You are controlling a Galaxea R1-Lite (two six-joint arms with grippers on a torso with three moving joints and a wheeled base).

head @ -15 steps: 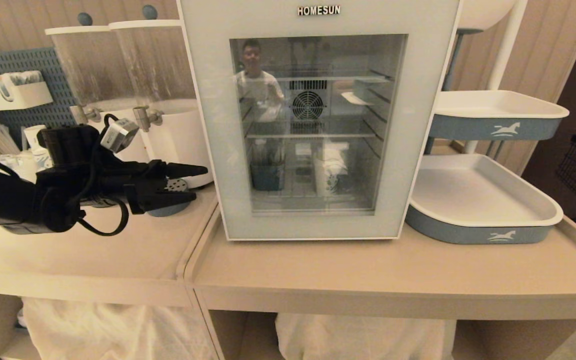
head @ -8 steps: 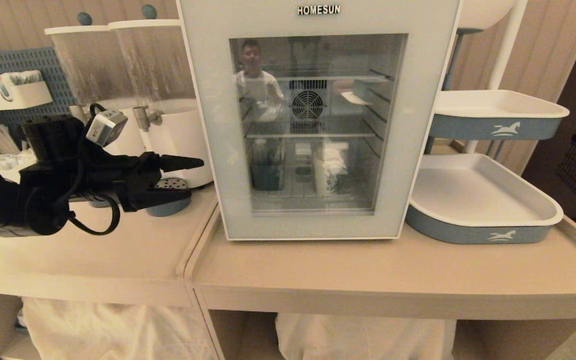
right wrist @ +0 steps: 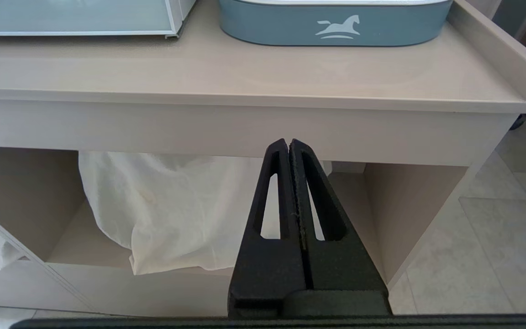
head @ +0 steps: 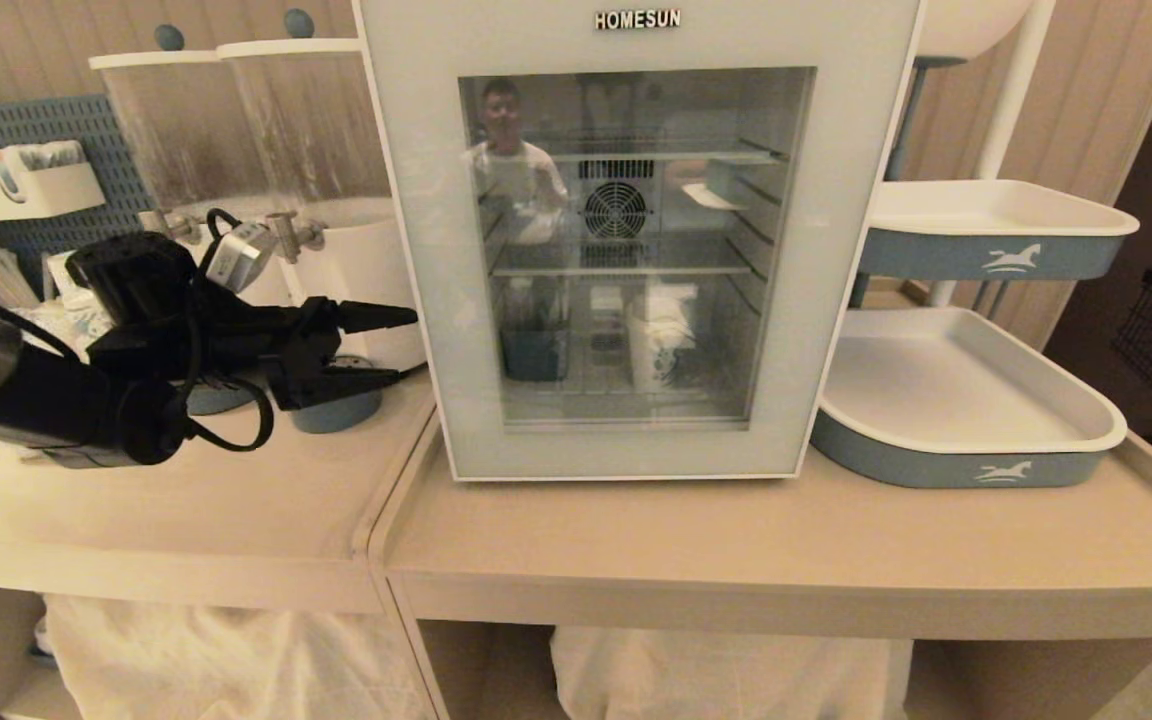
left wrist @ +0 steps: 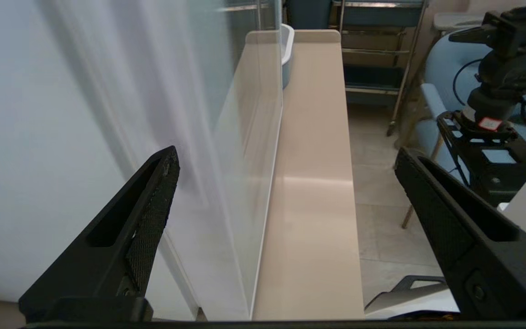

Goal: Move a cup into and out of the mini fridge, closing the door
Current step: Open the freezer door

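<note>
Left claw [head: 391, 345] spread wide, empty, level, tips just short of the fridge's [head: 636, 240] left side. Door [head: 416, 300] shut ahead of it; cup [head: 658, 345] inside, beyond the glass. Step: reaching for the door. Next: hook its edge, pull.

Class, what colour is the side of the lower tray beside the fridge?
Blue-grey with a white horse emblem; the head view shows it best.

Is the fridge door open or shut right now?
Shut. The door sits flush against the fridge front, with no gap showing along its edges.
</note>
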